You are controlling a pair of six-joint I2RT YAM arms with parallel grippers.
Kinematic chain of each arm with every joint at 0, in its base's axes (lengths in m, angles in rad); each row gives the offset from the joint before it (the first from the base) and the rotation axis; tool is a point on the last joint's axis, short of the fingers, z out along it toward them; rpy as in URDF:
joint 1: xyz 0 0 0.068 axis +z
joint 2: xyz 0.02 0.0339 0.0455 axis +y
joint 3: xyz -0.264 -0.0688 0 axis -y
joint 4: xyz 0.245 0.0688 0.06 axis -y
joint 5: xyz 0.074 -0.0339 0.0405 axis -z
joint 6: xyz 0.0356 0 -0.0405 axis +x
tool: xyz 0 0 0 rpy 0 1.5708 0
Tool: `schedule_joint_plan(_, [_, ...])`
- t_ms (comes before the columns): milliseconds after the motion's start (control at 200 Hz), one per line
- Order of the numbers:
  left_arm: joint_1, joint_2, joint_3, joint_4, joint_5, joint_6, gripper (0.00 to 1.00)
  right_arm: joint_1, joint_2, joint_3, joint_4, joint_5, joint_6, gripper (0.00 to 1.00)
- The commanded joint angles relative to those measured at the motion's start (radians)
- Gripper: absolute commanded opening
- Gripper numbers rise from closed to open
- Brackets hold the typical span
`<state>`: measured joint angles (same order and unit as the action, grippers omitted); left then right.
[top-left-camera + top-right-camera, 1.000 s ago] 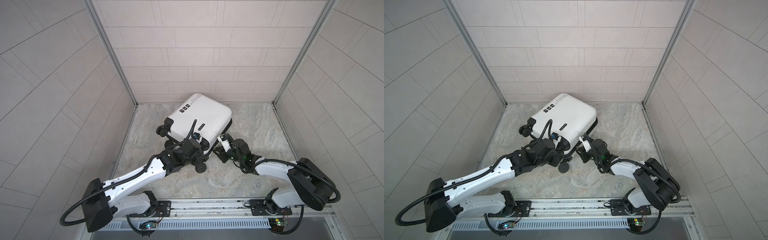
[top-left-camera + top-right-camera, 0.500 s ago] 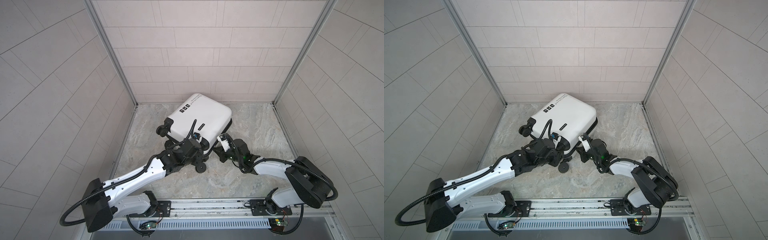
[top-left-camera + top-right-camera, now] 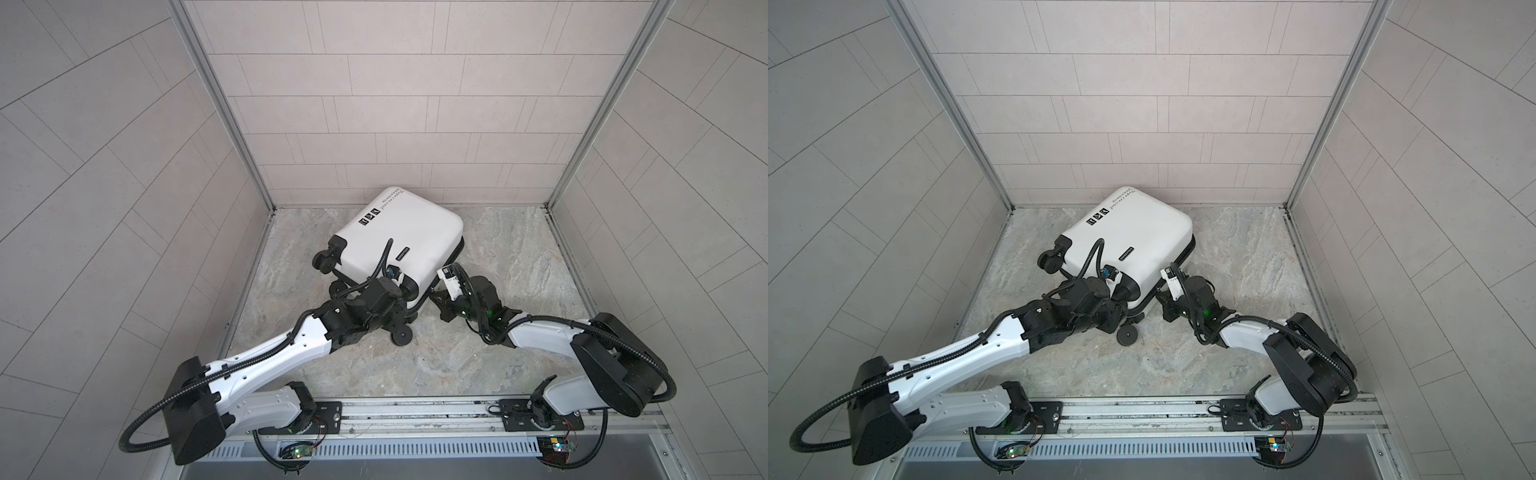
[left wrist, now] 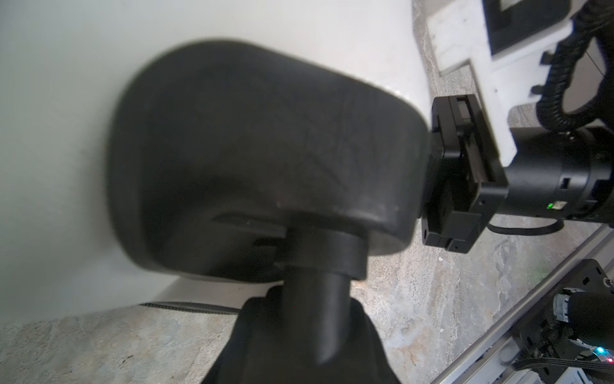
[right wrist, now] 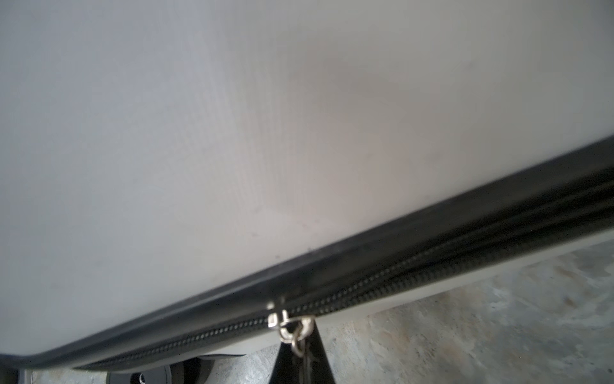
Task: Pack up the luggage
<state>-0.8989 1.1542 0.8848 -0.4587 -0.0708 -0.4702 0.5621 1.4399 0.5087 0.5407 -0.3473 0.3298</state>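
The luggage [image 3: 409,235] [image 3: 1142,232], a white hard-shell suitcase, lies flat on the stone floor with its black wheels toward the left. My left gripper [image 3: 400,316] [image 3: 1124,316] is at its near wheel corner. In the left wrist view it [image 4: 309,327] is shut on the black stem under the wheel housing [image 4: 265,149]. My right gripper [image 3: 436,297] [image 3: 1160,297] is at the near edge. In the right wrist view it [image 5: 300,360] is shut on the metal zipper pull [image 5: 293,329] of the black zipper band [image 5: 432,266].
Tiled walls enclose the floor on three sides, and the luggage's far corner is close to the back wall [image 3: 386,166]. A metal rail [image 3: 415,411] runs along the front. Another wheel [image 3: 324,262] sticks out on the left. The right arm's wrist [image 4: 465,173] is close beside the wheel housing.
My right gripper has closed on the zipper pull and shifted slightly right and back along the zipper. The left arm and the luggage have not moved.
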Motion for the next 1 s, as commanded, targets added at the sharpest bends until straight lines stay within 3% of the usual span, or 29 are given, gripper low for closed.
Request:
schedule_joint_plan(0, [0.028, -0.067, 0.007, 0.009, -0.115, -0.091, 0.0, -0.037, -0.029, 0.025, 0.005, 0.08, 0.026, 0.0])
schedule_joint_plan(996, [0.028, -0.118, -0.029, 0.002, -0.083, -0.104, 0.0, -0.266, 0.029, 0.102, -0.021, 0.064, 0.129, 0.0])
